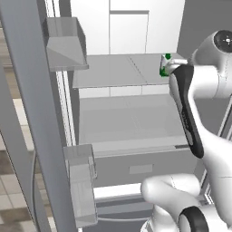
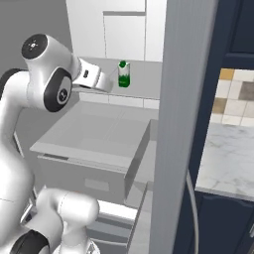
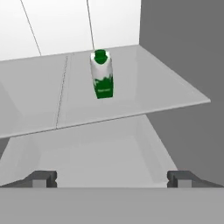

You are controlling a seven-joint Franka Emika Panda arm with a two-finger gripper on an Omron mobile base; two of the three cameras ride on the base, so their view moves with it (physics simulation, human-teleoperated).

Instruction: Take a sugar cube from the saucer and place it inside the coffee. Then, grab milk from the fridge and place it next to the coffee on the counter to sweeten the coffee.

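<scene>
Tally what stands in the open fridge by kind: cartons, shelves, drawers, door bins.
Milk carton: 1
Shelf under the carton: 1
Drawer below the shelf: 1
Door bins on the left door: 2
Total: 5

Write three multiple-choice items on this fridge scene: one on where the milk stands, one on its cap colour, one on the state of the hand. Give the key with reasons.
1. Where does the milk stand?
A. in a door bin
B. on a shelf inside the fridge
C. in the lower drawer

2. What colour is the milk's cap?
A. red
B. blue
C. green

3. How is the hand?
A. open, short of the milk
B. shut on the milk
C. shut on nothing

Key: 1 B, the carton stands upright on the flat shelf in the hand view; 2 C, the cap on top is green; 3 A, the fingertips stand far apart with the carton beyond them, untouched.
</scene>
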